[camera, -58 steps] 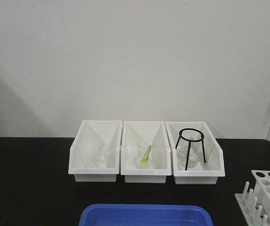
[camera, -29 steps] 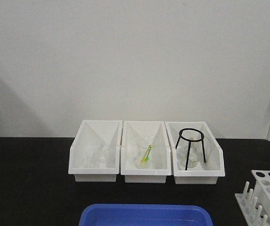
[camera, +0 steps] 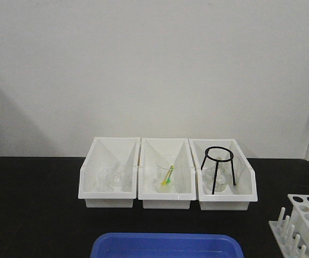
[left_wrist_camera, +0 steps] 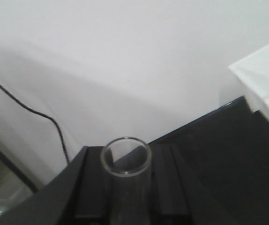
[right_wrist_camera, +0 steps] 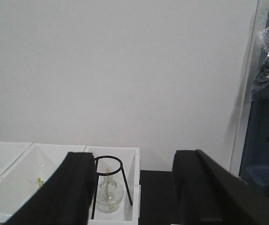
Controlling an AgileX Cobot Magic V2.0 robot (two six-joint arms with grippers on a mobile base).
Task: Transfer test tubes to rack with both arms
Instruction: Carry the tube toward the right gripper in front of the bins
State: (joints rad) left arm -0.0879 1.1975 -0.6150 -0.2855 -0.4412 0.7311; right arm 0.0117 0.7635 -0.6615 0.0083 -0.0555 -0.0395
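Glass showed nearest, in the left wrist view: a test tube (left_wrist_camera: 126,157) was clamped between the fingers of the left gripper (left_wrist_camera: 125,180), its rimmed mouth at the fingertips and its lower part out of frame. The black table (left_wrist_camera: 228,154) lay beyond it. The right gripper (right_wrist_camera: 133,159) was spread wide, with nothing held between its fingers.

In the front view a blue tray (camera: 165,244) was seen at the near edge. The rack (camera: 308,220) stood at the near right, cut off by the frame, so it could not be told whether any hole was filled. Farther back stood three white bins (camera: 164,201), with a black tripod stand (camera: 211,177) in the right one.

The step was judged to be lifting the tube, probably for a handover. The tube would best be kept steady and lightly pinched. The right fingers should be closed on bare glass before the left grip is loosened. The rounded bottom should then be centred over a hole, clear of the pegs, and lowered straight.
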